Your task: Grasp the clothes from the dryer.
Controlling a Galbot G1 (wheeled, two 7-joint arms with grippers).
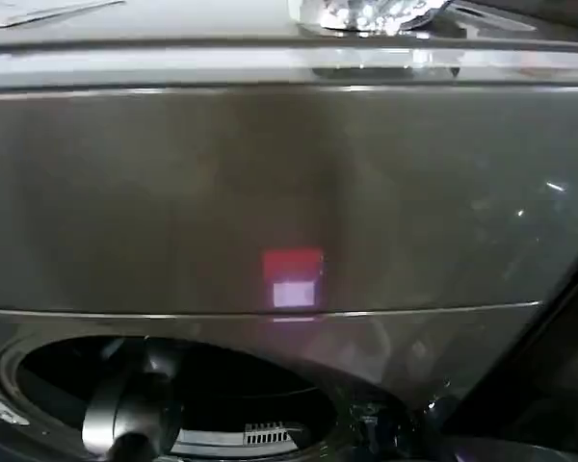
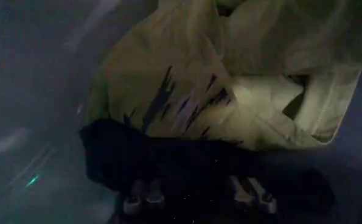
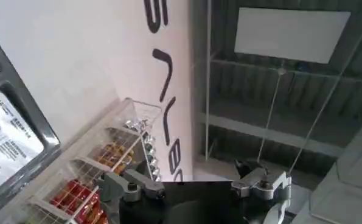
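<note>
The left gripper [image 2: 196, 198] is deep inside the dryer [image 1: 289, 192], fingers spread just short of the clothes [image 2: 229, 91] in the drum; nothing is grasped yet. The right gripper [image 3: 196, 185] idles outside, open and empty.

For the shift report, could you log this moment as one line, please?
left gripper: open, inside bronze-grey metal dryer, at lime and navy fabric clothes | right gripper: open, idle outside

The dryer [image 1: 270, 192] has a bronze-grey metal front with a small red-lit display [image 1: 292, 279] and a black porthole [image 1: 173, 395]. Among the clothes, the lime yellow-green piece [image 2: 187, 79] carries dark, streaky dashes, and the dark navy piece [image 2: 168, 164] is plain. In the right wrist view, a white wall [image 3: 95, 55] bears black lettering [image 3: 162, 73], and a clear rack [image 3: 101, 164] holds red and yellow packets [image 3: 77, 198].
</note>
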